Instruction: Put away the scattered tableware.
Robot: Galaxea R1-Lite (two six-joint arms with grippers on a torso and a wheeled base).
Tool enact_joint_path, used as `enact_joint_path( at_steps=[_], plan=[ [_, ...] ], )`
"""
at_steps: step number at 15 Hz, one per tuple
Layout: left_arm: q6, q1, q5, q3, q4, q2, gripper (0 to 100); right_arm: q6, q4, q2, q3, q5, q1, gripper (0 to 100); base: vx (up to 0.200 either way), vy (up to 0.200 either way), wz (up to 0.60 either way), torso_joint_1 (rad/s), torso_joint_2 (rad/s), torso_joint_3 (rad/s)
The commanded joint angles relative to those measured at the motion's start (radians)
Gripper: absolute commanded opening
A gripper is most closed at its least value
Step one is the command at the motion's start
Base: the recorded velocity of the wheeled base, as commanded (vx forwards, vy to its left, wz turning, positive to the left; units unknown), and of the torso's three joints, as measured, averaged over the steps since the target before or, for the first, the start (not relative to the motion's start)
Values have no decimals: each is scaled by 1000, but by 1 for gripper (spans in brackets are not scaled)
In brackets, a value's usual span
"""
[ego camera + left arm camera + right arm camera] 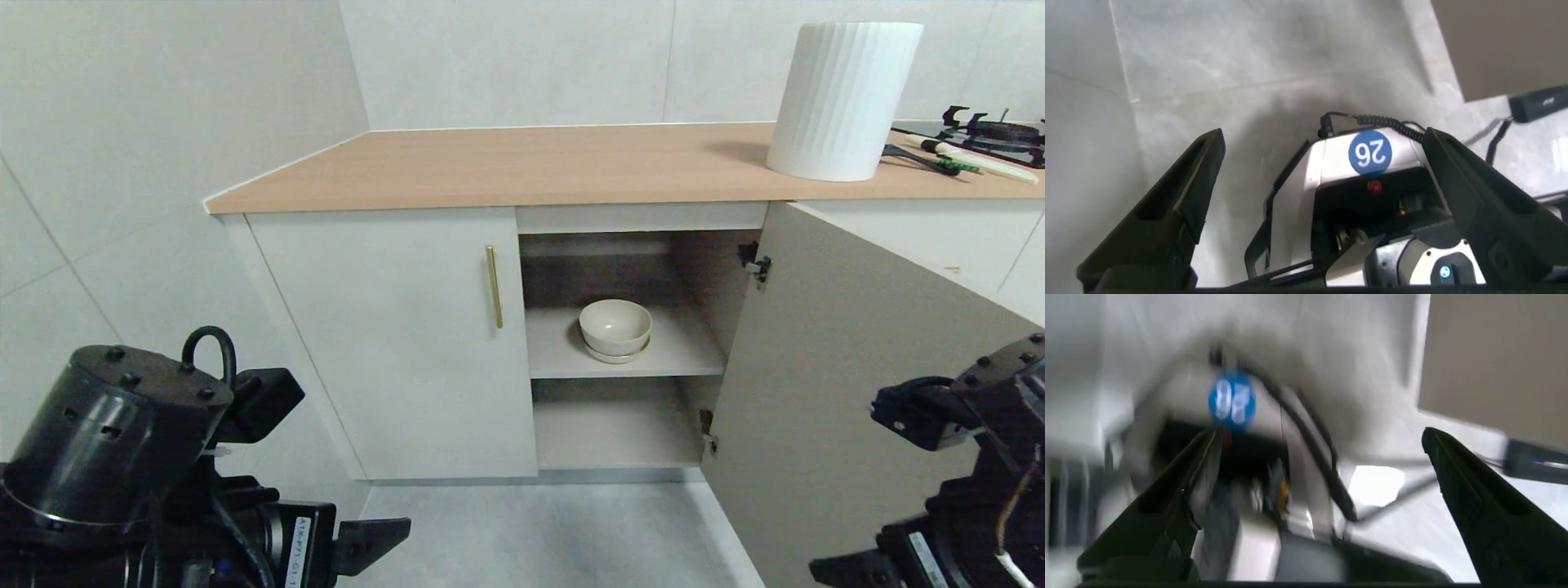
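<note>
Left pincer (pixel 1323 140) spread, bowl (pixel 615 325) on cabinet shelf (pixel 555 353), door (pixel 816 367) standing wide

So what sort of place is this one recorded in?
Most likely a kitchen: a wooden countertop, a bowl on a shelf in the open cabinet below it, and a gas hob at the counter's right end.

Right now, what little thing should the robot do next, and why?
Probably bring the right gripper to the open cabinet door and push it shut: the bowl already sits on its plate on the shelf, and that gripper and the left gripper are open and empty.
</note>
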Motion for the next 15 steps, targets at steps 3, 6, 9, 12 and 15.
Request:
enact_joint_path(
  at_steps=[3,6,9,12,15],
  plan=[
    [0,0,-1,-1,0,2,100,-115,270,-204,-50,14,104,100,0,-200,0,1,1,1],
    [-2,0,-1,-1,0,2,100,-138,327,-253,-56,-43,104,100,0,0,0,0,0,0],
    [-2,0,-3,-1,0,2,100,-140,341,-279,-56,-128,89,100,0,0,0,0,0,0],
    [-3,0,-3,-1,0,2,100,-141,335,-291,-79,-174,15,100,0,0,0,0,0,0],
    [-3,0,-3,-1,0,3,100,-216,330,-288,-104,-183,-172,100,0,0,0,0,0,0]
  ],
)
